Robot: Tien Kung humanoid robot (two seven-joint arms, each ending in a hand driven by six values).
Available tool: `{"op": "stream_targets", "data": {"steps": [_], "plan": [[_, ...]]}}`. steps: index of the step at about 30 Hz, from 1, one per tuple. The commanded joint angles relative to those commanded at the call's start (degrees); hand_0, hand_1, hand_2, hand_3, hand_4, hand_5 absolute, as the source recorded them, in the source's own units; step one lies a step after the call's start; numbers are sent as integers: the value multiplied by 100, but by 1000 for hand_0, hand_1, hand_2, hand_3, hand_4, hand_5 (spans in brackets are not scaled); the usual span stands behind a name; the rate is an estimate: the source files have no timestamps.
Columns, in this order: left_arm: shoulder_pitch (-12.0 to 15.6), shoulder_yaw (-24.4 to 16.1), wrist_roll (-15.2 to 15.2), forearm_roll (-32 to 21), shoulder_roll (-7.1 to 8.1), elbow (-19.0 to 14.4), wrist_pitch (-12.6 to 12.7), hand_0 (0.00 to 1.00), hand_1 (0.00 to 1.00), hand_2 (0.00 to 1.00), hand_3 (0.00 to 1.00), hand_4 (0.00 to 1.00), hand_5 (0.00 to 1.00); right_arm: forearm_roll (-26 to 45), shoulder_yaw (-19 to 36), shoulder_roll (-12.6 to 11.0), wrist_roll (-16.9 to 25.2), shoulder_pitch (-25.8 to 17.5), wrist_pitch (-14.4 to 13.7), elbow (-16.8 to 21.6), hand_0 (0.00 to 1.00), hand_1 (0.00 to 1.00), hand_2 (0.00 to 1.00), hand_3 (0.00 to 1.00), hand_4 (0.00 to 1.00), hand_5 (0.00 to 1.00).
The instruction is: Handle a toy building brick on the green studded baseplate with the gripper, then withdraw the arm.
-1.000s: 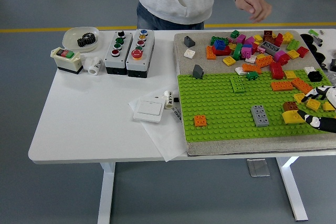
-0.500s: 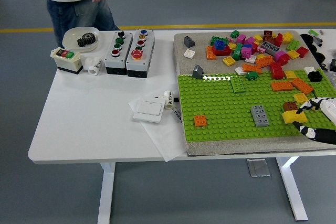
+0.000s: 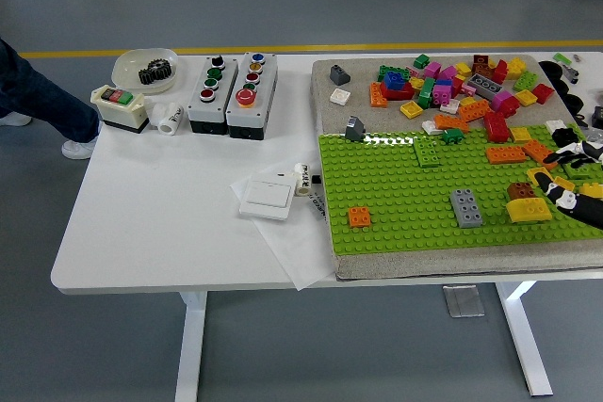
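right hand (image 3: 571, 190) | fingers spread, empty | flat yellow plastic brick (image 3: 529, 210) just beside, on green studded baseplate (image 3: 396, 204)

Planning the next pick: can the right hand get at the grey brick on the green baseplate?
Probably yes. The right hand sits at the baseplate's right edge, and the grey brick stands alone; the yellow brick and a brown one lie between them.

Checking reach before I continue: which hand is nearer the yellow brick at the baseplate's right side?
Right. The right hand sits just right of the yellow brick on the green baseplate; the left hand is not in view.
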Motion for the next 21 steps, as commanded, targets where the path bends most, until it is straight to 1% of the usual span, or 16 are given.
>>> {"op": "stream_targets", "data": {"steps": [1, 2, 5, 7, 8, 9, 11, 13, 14, 16, 19, 20, 21], "plan": [[-1, 3, 0, 2, -1, 1, -1, 778, 799, 788, 635, 715, 611, 205, 134, 139, -64, 12, 134, 48, 541, 585, 599, 544, 763, 576], [0, 2, -1, 3, -2, 1, 0, 776, 799, 789, 636, 713, 611, 426, 219, 233, -104, 23, 219, 75, 574, 626, 659, 556, 815, 569], [15, -5, -3, -3, -10, 5, 8, 776, 799, 789, 636, 713, 611, 1155, 486, 559, -290, 106, 553, 173, 574, 626, 659, 556, 815, 569], [17, -6, -3, -4, -11, 5, 9, 776, 799, 789, 636, 713, 611, 1502, 514, 599, -311, 118, 601, 183, 574, 626, 659, 556, 815, 569], [26, -11, 2, 3, -15, 6, 10, 776, 800, 789, 636, 713, 611, 1691, 560, 668, -384, 161, 706, 226, 667, 690, 725, 650, 968, 701], [38, -17, 9, 12, -19, 7, 10, 776, 800, 789, 636, 713, 611, 2064, 612, 766, -504, 214, 901, 283, 667, 690, 725, 650, 968, 701], [46, -20, 12, 16, -22, 6, 9, 776, 800, 789, 636, 713, 611, 2399, 622, 792, -557, 240, 1020, 320, 667, 690, 725, 650, 968, 701], [54, -19, 16, 19, -26, 6, 8, 776, 800, 789, 636, 713, 611, 2883, 623, 797, -601, 262, 1147, 353, 667, 690, 725, 650, 968, 701], [60, -25, 21, 28, -30, 5, 7, 774, 799, 790, 637, 711, 608, 3135, 628, 795, -619, 283, 1227, 363, 788, 763, 785, 785, 998, 799], [68, -26, 24, 32, -36, 4, 5, 774, 799, 790, 637, 711, 608, 3498, 637, 790, -653, 314, 1340, 375, 788, 763, 785, 785, 998, 799], [79, -22, 27, 29, -46, 6, 2, 774, 799, 790, 637, 711, 608, 3689, 652, 787, -674, 358, 1473, 388, 788, 763, 785, 785, 998, 799], [82, -18, 26, 24, -50, 6, 2, 779, 800, 791, 637, 712, 613, 3722, 657, 787, -673, 371, 1507, 394, 849, 806, 821, 824, 998, 890], [82, -10, 23, 14, -53, 7, 2, 779, 800, 791, 637, 712, 613, 3763, 665, 789, -673, 382, 1543, 402, 849, 806, 821, 824, 998, 890]]}}
